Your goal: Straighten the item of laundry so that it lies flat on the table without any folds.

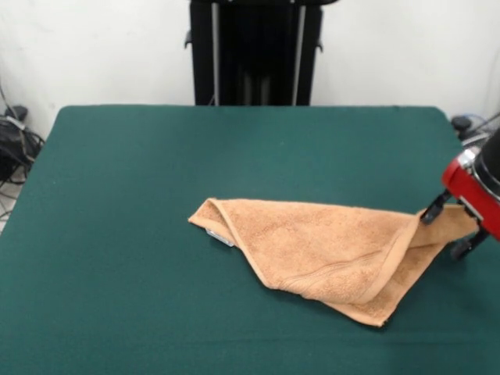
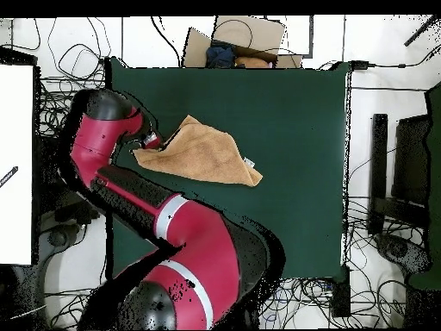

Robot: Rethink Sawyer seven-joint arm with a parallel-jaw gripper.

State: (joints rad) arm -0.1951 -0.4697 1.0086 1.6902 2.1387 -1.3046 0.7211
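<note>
1. Your towel [image 1: 320,254] lies on the green desk [image 1: 117,234], toward the front view's right half and nearer the camera than the pedestal. In the overhead view it sits in the upper-left part of the desk, close to the edge where the arm reaches in.

2. Condition of the cloth: it is folded over on itself into a rough triangle, with one layer laid over another and a ridge running down toward the near corner. A small white tag [image 1: 221,237] shows under the left edge in the front view. It is not flat.

3. Your claw [image 1: 451,227] stands at the towel's right-hand corner in the front view. Its two dark fingers sit either side of that corner, one above and one below, and the cloth runs between them. I judge them open over the corner, with the fabric there held up off the desk, just being let go.

4. Step in hand, as I judge it: the corner has already been gripped and pulled, and letting it go is the work at hand. The fold is not yet undone.

5. The next move calls for you to let that corner fall and draw the claw clear of the towel, so the cloth settles on the desk.

6. Watch the desk edge: the claw is already near it, so room to pull outward looks limited.
</note>
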